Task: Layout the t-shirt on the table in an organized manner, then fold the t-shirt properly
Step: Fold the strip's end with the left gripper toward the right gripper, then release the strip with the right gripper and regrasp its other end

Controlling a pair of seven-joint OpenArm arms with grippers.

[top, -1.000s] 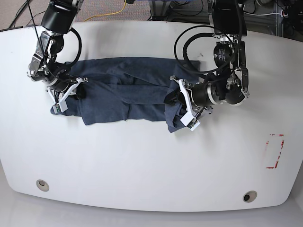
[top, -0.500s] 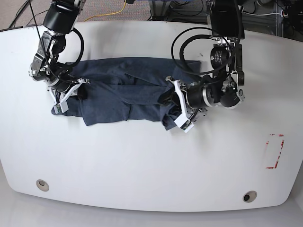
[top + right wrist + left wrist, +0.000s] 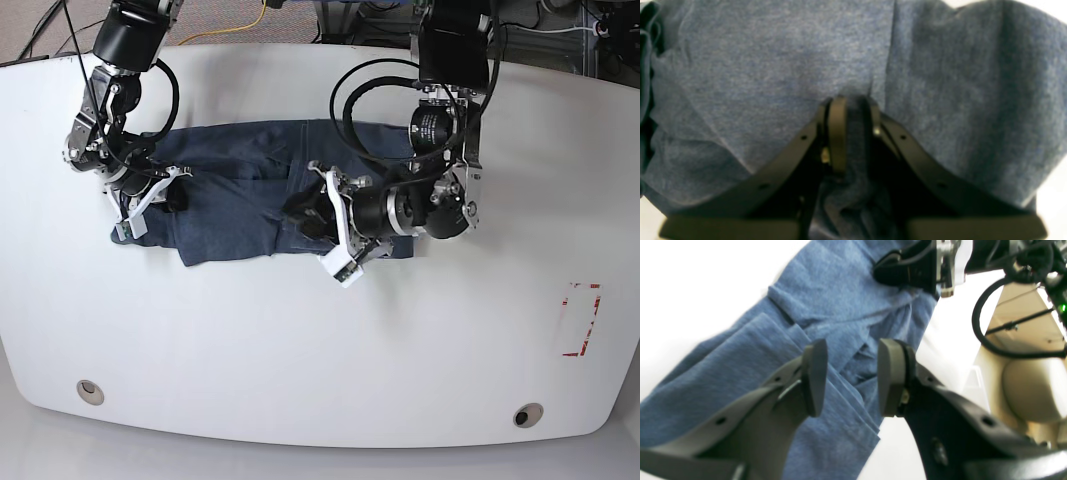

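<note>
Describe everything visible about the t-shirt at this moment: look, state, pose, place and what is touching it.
The t-shirt is dark slate-blue, soft heathered knit, lying rumpled on the white table in a wide band with overlapping folds and creases; no lettering shows. The right gripper is shut on a pinched ridge of cloth at one end. At the other end the left gripper is open, its pads apart just above a folded, hemmed edge, gripping nothing.

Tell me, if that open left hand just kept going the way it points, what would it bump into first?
Most likely the t-shirt: blue cloth fills the gap ahead of the left hand. The right hand lies farther along; depth is unclear.
</note>
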